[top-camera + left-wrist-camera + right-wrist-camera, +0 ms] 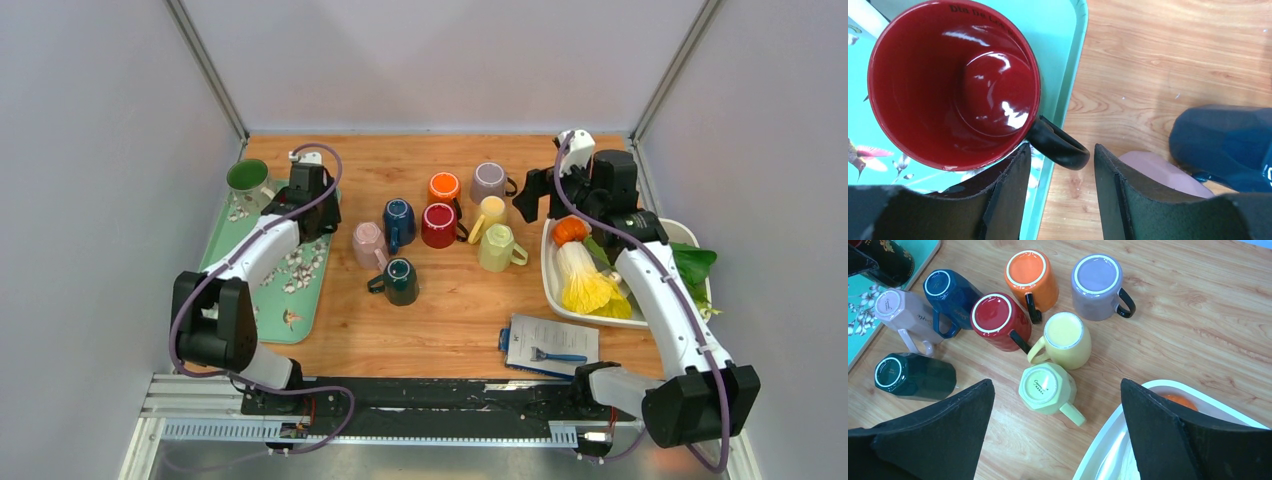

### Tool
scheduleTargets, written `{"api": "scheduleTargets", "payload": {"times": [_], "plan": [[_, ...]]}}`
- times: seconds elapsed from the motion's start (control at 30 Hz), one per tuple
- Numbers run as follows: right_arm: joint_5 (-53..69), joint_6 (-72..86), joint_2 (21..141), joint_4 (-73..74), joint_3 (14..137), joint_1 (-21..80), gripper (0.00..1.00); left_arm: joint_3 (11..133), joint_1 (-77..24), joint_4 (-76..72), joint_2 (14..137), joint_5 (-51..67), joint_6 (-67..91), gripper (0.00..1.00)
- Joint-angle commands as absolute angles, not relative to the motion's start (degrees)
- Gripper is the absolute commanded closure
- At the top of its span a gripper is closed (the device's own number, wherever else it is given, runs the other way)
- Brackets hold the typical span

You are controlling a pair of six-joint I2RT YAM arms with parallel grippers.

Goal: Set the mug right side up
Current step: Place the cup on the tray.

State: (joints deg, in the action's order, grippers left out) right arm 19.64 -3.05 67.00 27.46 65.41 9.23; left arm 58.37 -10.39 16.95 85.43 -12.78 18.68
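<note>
A black mug with a red inside stands upright on the teal tray, its black handle pointing over the tray's edge. My left gripper is open, with the handle's end between its fingers and not gripped. In the top view the left gripper hides that mug. It shows at the top left of the right wrist view. Several mugs stand upside down on the table, among them pink, blue, dark green and pale green. My right gripper is open and empty above them.
A green mug stands upright at the back of the teal tray. A white tray with vegetables is at the right. A booklet with a blue razor lies near the front right.
</note>
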Motion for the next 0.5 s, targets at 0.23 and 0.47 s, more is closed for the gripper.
{"api": "scheduleTargets", "payload": {"times": [0.23,0.47], "plan": [[21.78,-0.64,63.61,25.93,64.08,5.35,0.00,55.20,-9.91,24.16,71.93,-8.96,17.28,0.43],[22.68,-0.35,64.80,25.77,65.92,4.98,0.00,52.76,-6.55,28.75,70.10,-7.93,13.73,0.50]]}}
